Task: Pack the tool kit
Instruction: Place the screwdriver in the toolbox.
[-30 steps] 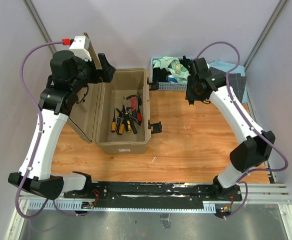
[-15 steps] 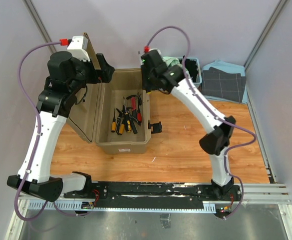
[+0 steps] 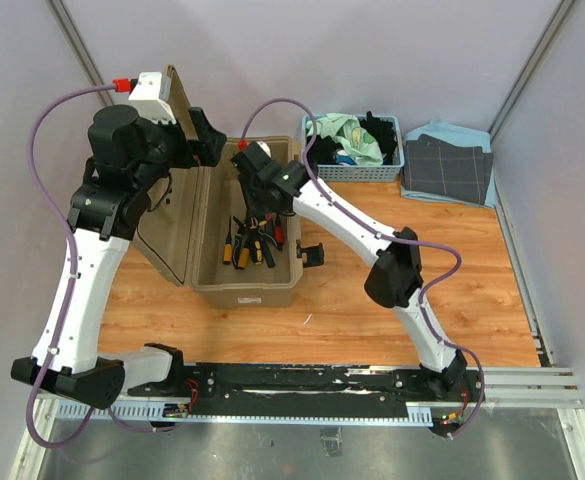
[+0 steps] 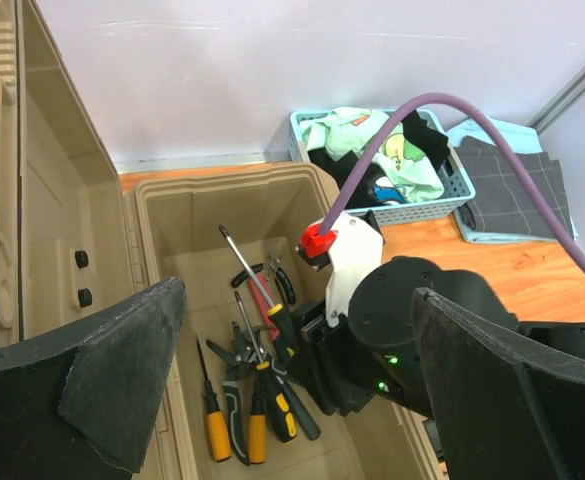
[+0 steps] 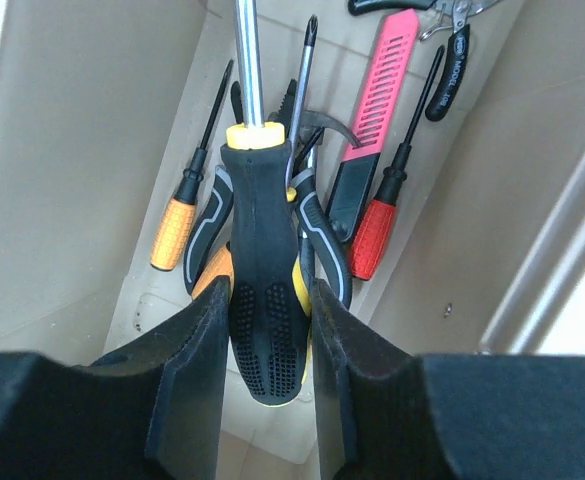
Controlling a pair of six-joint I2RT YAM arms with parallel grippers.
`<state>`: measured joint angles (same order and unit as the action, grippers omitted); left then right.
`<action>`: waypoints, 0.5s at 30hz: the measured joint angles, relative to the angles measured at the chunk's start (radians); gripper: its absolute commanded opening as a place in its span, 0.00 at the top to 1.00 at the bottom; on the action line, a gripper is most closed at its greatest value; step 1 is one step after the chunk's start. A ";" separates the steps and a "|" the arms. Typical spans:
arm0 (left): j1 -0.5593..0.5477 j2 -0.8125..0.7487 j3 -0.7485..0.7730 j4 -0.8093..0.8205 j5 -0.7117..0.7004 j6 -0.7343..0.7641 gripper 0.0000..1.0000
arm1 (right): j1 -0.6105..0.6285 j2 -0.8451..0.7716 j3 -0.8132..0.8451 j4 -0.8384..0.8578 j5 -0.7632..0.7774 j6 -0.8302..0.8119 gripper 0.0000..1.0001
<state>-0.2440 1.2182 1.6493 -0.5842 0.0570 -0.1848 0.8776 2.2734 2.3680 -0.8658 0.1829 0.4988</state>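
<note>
Tan plastic was seen at the left centre of the top view, where the toolbox (image 3: 244, 292) stood open with its lid (image 3: 172, 220) raised to the left. The right gripper (image 5: 267, 300) was held over the inside of the box. Its fingers (image 5: 197, 370) were pressed on the black and yellow handle of a screwdriver (image 5: 262, 330), whose steel shaft pointed to the upper edge of the right wrist view. Under it, on the box floor, an orange-handled screwdriver (image 5: 172, 232), a red-handled screwdriver (image 5: 370, 238) and pliers (image 5: 322, 250) were laid close together.

The left gripper (image 3: 210, 140) was placed beside the top edge of the lid, in the upper left of the top view. Its fingers (image 4: 102, 380) were spread wide and nothing was caught between them. Whether the lid was touched could not be told.

The held screwdriver was judged to be light and stiff. Its dotted rubber handle should not slip easily, while the smooth shaft probably would, so the middle of the handle was judged the right place for a hold.
</note>
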 measured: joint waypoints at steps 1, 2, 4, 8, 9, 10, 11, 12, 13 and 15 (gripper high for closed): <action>0.000 0.000 0.000 0.000 0.000 0.000 0.01 | 0.004 0.004 -0.006 0.004 0.000 0.001 0.95; 0.000 0.000 0.000 0.000 0.000 0.000 0.01 | 0.005 0.009 -0.009 0.006 0.000 0.002 0.95; 0.000 0.000 0.000 0.000 0.000 0.000 0.01 | 0.007 0.023 -0.010 0.012 -0.001 0.003 0.95; 0.000 0.000 0.000 0.000 0.000 0.000 0.01 | 0.007 0.061 -0.012 0.028 -0.018 0.018 0.95; 0.000 0.000 0.000 0.000 0.000 0.000 0.01 | 0.007 0.071 -0.018 0.034 -0.027 0.026 0.95; 0.000 0.000 0.000 0.000 0.000 0.000 0.01 | 0.007 0.077 -0.025 0.037 -0.038 0.034 0.95; 0.000 0.000 0.000 0.000 0.000 0.000 0.01 | 0.007 0.083 -0.032 0.039 -0.047 0.042 0.95; 0.000 0.000 0.000 0.000 0.000 0.000 0.01 | 0.008 0.088 -0.041 0.044 -0.057 0.052 0.95; 0.000 0.000 0.000 0.000 0.000 0.000 0.01 | 0.008 0.092 -0.052 0.050 -0.067 0.063 0.95; 0.000 0.000 0.000 0.000 0.000 0.000 0.01 | 0.008 0.097 -0.066 0.059 -0.080 0.080 0.95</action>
<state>-0.2440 1.2179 1.6493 -0.5842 0.0570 -0.1848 0.8852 2.3707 2.3024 -0.8070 0.1028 0.5793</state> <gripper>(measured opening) 0.993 0.335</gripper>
